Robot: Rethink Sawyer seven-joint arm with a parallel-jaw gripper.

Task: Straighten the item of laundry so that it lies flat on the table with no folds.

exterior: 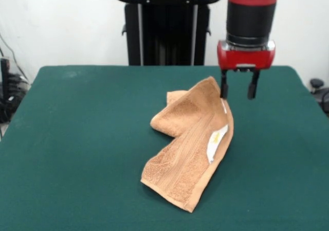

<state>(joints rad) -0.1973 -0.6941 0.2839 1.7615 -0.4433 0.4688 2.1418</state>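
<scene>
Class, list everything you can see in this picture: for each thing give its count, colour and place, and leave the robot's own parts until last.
towel: one, orange-tan, folded over itself, middle of the table
care label: one, white, on the towel's right side
table: one, dark green, fills the lower picture
cables: several, dark, left edge beside the table
pedestal: one, black, behind the table, top centre
arm: one, red and black, top right
tool: one, black fingers open, at the towel's upper corner
</scene>
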